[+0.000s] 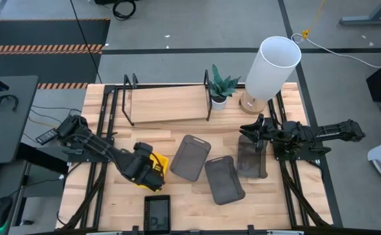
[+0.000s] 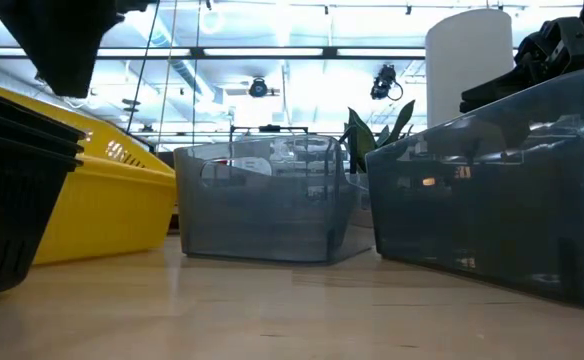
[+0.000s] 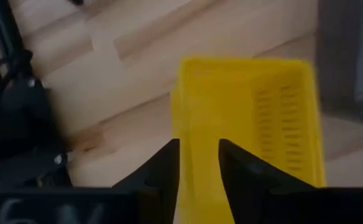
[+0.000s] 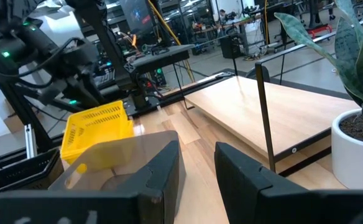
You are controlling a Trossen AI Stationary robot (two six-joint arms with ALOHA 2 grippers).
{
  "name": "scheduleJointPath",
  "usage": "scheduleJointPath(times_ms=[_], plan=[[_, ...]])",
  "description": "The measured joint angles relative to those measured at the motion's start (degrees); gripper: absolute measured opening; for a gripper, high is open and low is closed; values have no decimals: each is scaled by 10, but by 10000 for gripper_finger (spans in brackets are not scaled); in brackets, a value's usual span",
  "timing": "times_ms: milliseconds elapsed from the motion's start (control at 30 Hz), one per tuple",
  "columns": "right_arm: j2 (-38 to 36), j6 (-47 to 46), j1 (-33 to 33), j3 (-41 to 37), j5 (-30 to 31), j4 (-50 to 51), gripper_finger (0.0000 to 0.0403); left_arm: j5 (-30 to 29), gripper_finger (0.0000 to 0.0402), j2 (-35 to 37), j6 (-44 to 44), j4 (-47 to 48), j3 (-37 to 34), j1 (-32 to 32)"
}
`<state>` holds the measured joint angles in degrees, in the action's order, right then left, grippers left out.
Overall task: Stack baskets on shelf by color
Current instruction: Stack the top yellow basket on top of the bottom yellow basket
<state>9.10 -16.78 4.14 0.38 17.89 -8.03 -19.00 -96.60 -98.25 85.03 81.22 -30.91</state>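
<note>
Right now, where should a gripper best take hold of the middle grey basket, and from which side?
Grip the middle grey basket by a thin rim wall, one finger inside and one outside, coming straight down from above. It lies open side up, and its front short wall has bare table beside it, while other grey baskets crowd its long sides.

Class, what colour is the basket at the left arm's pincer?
Bright yellow basket, clearest in the left wrist view.
</note>
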Motion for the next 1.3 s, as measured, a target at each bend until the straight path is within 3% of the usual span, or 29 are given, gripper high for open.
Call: scheduleJointPath(times_ms=[300,633,767,1000,1300], plan=[[0,0,0,0,0,0,109,20,81,0,-16,6,0,1],[0,0,0,0,0,0,109,81,193,-3,5,6,0,28],[0,0,0,0,0,-1,109,104,205,-15,18,3,0,38],[0,0,0,0,0,-1,109,148,159,-56,34,0,-1,49],[0,0,0,0,0,-1,109,170,63,-86,33,-18,-1,58]])
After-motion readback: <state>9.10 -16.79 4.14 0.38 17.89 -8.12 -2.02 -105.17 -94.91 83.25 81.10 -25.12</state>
